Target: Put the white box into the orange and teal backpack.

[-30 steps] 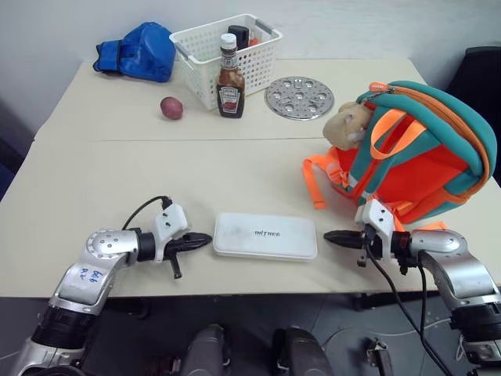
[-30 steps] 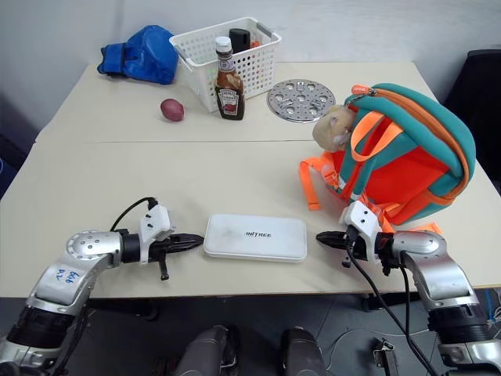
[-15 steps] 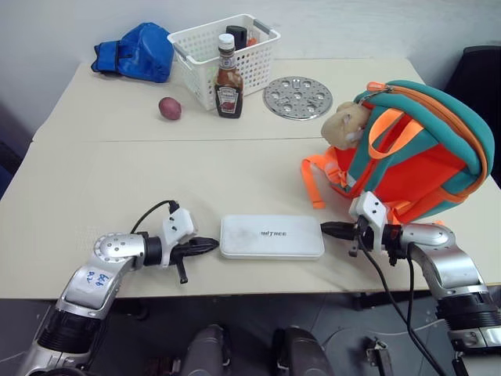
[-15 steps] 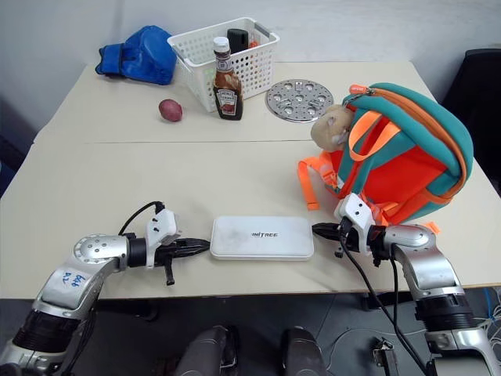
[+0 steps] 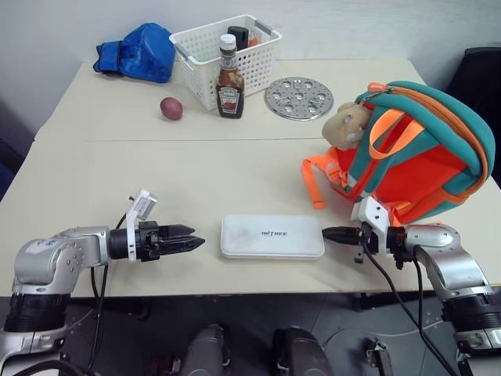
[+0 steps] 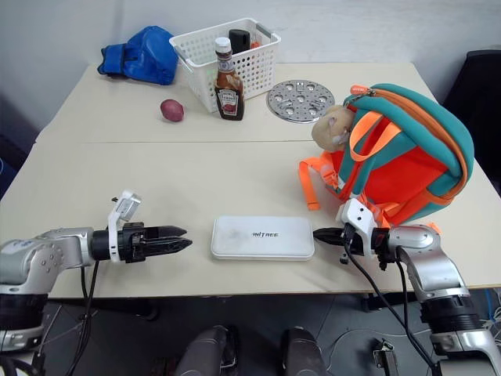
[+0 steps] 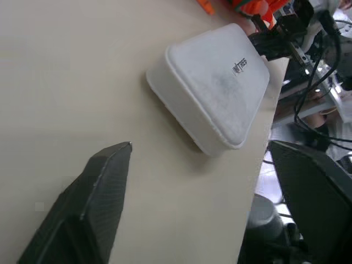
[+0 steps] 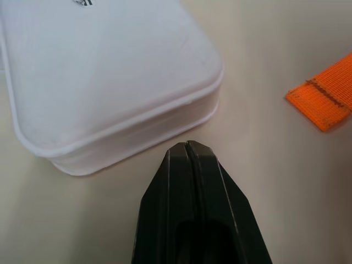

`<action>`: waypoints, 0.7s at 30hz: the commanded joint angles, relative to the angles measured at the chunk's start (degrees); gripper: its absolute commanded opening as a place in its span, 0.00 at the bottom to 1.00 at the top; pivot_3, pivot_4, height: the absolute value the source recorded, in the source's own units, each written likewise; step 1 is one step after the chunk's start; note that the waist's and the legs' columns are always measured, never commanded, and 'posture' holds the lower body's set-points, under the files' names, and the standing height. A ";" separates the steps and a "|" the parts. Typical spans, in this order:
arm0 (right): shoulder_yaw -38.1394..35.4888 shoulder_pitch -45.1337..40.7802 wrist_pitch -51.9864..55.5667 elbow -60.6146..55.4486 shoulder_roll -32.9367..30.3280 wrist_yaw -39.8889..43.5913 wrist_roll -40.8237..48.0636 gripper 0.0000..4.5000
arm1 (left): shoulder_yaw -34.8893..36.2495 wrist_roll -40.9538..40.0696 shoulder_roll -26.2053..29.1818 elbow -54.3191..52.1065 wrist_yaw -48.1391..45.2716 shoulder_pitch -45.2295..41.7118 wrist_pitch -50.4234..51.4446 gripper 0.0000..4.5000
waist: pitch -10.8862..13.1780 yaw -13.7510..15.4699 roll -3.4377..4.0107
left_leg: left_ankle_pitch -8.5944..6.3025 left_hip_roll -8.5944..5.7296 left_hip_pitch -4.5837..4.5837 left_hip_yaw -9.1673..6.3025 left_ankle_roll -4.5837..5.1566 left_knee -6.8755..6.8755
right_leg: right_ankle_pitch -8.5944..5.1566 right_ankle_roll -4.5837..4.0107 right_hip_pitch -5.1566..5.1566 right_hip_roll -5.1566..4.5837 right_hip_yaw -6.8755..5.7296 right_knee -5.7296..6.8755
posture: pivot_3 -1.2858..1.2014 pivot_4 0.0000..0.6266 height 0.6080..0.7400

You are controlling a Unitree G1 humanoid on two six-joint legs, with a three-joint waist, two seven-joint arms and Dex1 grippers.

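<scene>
While the white box [image 5: 272,236] lies flat, long axis crosswise between the grippers, the left gripper [image 5: 194,237] gapes empty and the right gripper [image 5: 326,233] is pressed closed, holding nothing.

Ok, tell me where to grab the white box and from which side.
Probably by its two short ends, one end effector pressing in from each side. The white box lies flat on the table with its long axis running left to right, so its top looks too wide for one pinch. The open left end effector and the shut right end effector already face those ends.
</scene>
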 commanded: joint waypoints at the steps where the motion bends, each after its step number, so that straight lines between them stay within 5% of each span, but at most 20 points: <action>1: 0.48 -0.50 -0.68 -0.57 -0.64 1.22 -0.19 0.00 | -3.54 -0.52 0.04 3.08 -0.59 -3.93 4.07 0.99 | 0.00 0.00 0.00 | 0.00 0.00 -0.01 0.00 0.00 0.00 | 0.00 0.00 -0.01 0.00 0.00 0.01 | 0.52 0.24 1.00; 21: 2.84 0.86 -0.15 -4.49 1.90 -0.66 -1.28 0.00 | -17.57 6.33 -14.30 20.24 -1.13 -23.86 3.62 0.99 | -0.03 0.25 -0.07 | 0.09 -0.01 0.00 0.00 -0.07 0.19 | 0.00 0.00 0.04 0.03 0.01 0.14 | 0.52 0.24 1.00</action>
